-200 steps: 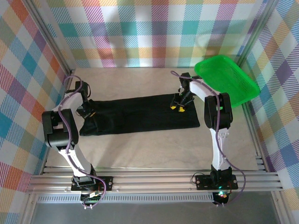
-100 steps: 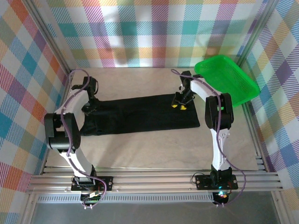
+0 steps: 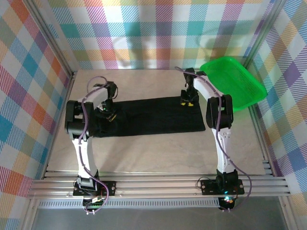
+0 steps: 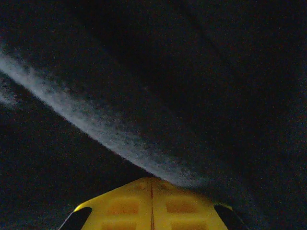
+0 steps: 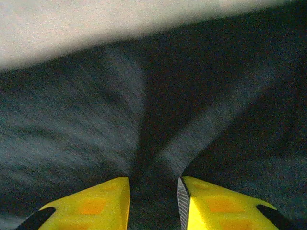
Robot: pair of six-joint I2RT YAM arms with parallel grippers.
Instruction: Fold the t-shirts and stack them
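Shirt point(image 3: 153, 117) lies as long strip; cross-folds, stacking outstanding. Left end effector point(image 3: 110, 116) together (grip on cloth unclear); right end effector point(image 3: 188, 102) apart, cloth between.

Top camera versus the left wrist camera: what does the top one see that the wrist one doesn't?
Top view extras: the green basket, bare table, right gripper and the whole t-shirt laid out. Left wrist extras: the left gripper up close, yellow fingers pinched on a cloth fold. Shared: the black t-shirt and left gripper.
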